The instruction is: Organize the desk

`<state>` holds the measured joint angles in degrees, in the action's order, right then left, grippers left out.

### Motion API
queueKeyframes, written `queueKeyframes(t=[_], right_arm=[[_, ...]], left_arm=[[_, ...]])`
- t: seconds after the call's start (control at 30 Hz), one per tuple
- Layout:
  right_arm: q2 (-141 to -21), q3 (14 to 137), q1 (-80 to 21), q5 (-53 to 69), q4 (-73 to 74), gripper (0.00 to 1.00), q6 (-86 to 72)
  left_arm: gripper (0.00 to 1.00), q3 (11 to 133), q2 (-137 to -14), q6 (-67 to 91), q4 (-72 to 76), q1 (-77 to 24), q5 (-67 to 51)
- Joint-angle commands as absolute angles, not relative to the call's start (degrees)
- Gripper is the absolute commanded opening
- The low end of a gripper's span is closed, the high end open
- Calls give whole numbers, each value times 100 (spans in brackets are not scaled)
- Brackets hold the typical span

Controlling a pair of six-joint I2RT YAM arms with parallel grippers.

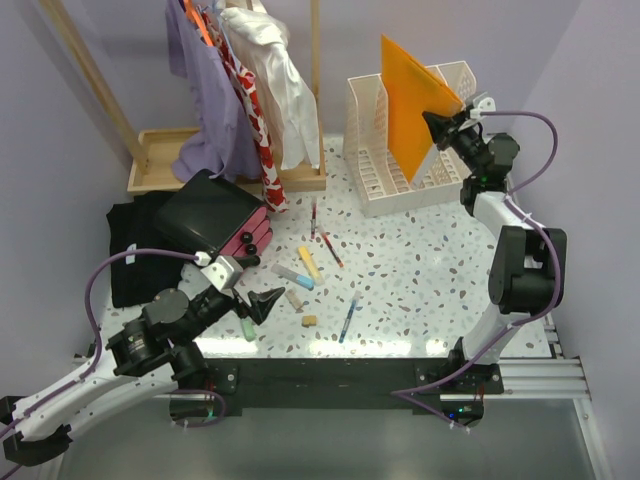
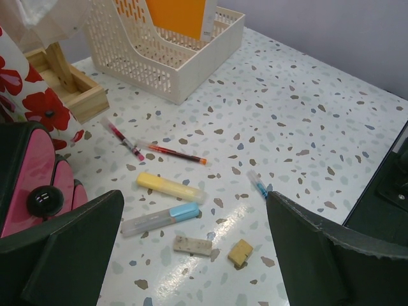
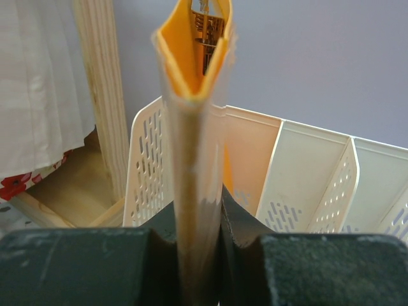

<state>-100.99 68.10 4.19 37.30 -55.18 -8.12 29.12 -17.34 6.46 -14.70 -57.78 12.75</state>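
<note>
Trouble lies with the orange folder (image 1: 405,95), clamped in the right hand (image 1: 435,120) above the far file rack (image 1: 365,120), which could snag a divider (image 3: 349,182) while the left hand (image 1: 262,303) gapes empty

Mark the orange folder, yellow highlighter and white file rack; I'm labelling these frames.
orange folder (image 1: 410,100), top external view, middle of its flat face.
yellow highlighter (image 2: 169,187), left wrist view, middle of its barrel.
white file rack (image 2: 134,51), left wrist view, perforated side wall.
</note>
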Motion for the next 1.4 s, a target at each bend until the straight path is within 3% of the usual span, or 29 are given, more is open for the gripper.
queueKeyframes(t=[0.0,0.6,0.93,1.23,1.3,1.37], right_arm=[[-10081,6934,360,4131,-6504,0,-642],[-10380,6917,369,4210,-6952,0,-536],[-10661,6610,395,4333,-7251,9,-545],[-10249,6161,457,3982,-6919,65,-581],[-9898,6240,457,3851,-5989,83,-318],[-9478,6354,457,3727,-4685,90,-80]], left_arm=[[100,2856,-1749,712,-1266,-5774,1231],[100,2857,-1758,729,-1266,-5774,1230],[100,2848,-1758,738,-1248,-5774,1230],[100,2856,-1784,764,-1222,-5774,1230],[100,2830,-1793,930,-1143,-5766,1292],[100,2804,-1828,1106,-994,-5774,1397]])
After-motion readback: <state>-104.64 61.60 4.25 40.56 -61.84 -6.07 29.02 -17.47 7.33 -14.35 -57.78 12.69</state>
